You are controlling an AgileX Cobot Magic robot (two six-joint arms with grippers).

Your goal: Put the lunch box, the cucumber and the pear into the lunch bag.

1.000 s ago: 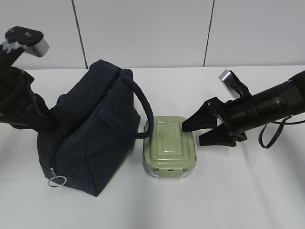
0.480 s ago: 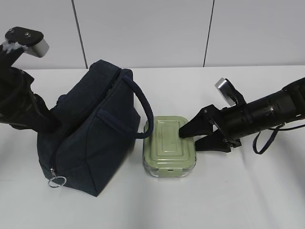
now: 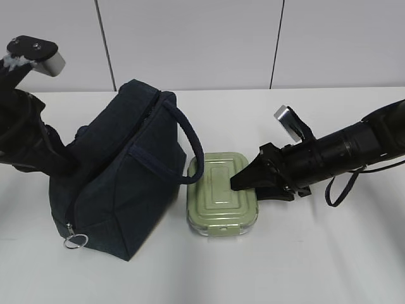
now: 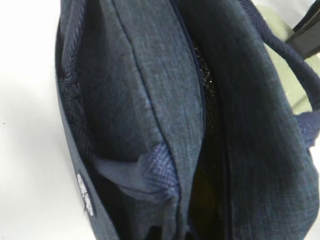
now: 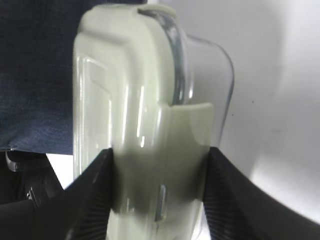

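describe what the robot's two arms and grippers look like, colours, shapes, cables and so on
Both arms are matte black. The right arm is a ribbed cylinder ending in a black gripper with wedge-shaped, finely ridged fingers, a silver camera block above and a looping black cable. The left arm carries a similar silver-and-black block.

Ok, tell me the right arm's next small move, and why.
Probably lift the lunch box slightly off the table: the right gripper has its jaws against both faces, lid and clear base, and the lunch bag sits right beside it.

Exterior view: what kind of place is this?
Probably a lab test bench, not a kitchen: bare white table, plain panelled wall, two robot arms around a bag and lunch box.
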